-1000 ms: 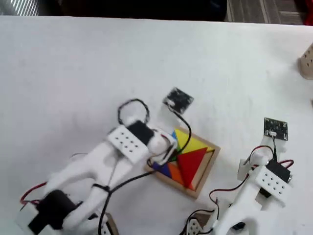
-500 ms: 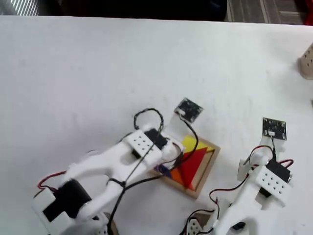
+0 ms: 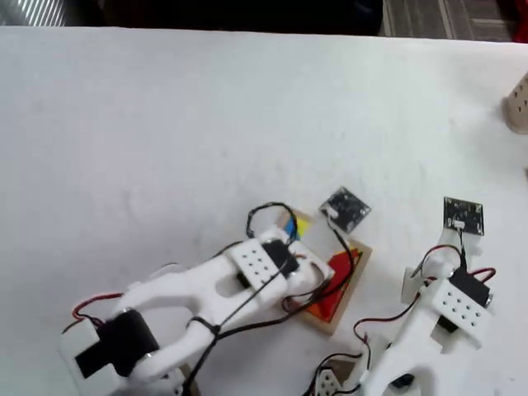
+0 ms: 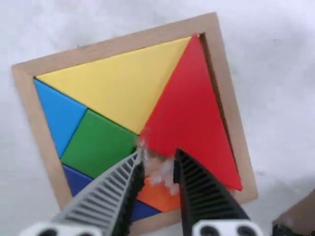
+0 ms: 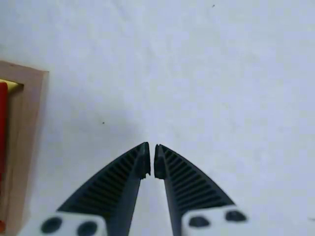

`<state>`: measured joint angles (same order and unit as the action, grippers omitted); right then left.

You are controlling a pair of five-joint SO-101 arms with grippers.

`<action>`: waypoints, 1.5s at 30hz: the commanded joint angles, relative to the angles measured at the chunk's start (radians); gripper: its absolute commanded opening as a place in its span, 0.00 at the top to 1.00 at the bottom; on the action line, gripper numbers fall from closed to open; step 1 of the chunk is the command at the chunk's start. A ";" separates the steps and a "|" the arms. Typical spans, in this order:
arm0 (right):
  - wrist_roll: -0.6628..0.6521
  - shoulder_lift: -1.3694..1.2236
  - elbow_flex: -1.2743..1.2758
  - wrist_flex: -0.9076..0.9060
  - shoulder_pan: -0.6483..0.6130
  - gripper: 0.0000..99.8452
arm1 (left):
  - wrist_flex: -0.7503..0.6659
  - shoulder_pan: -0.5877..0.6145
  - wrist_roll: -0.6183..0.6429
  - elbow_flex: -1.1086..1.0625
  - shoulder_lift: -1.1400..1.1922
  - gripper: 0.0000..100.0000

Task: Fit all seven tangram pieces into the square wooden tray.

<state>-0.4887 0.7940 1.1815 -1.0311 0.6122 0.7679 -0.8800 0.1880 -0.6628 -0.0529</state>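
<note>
Ribbed left jaws over wooden tray [image 4: 118, 46]

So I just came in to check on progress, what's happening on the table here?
The left gripper hovers, slightly open, over the wooden tray, right where the green square, red triangle and orange piece meet. A yellow triangle and blue pieces also lie inside. The gripper hides part of the tray, so I can't confirm all seven are seated. The right gripper sits shut above bare table beside the tray.
</note>
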 commanded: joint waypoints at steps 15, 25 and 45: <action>-0.015 -0.002 -0.006 0.016 -0.010 0.98 | -0.023 -0.050 0.009 0.014 -0.013 0.88; -0.015 -0.004 -0.005 0.016 -0.012 0.98 | -0.060 0.130 0.009 0.046 -0.010 0.89; 0.097 -0.007 0.094 0.065 -0.549 0.98 | 0.140 0.777 0.002 -0.035 -0.111 0.89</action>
<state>-0.4335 0.7910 1.2827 -0.9866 0.1381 0.8984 -0.1741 0.1880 -0.6797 -0.1189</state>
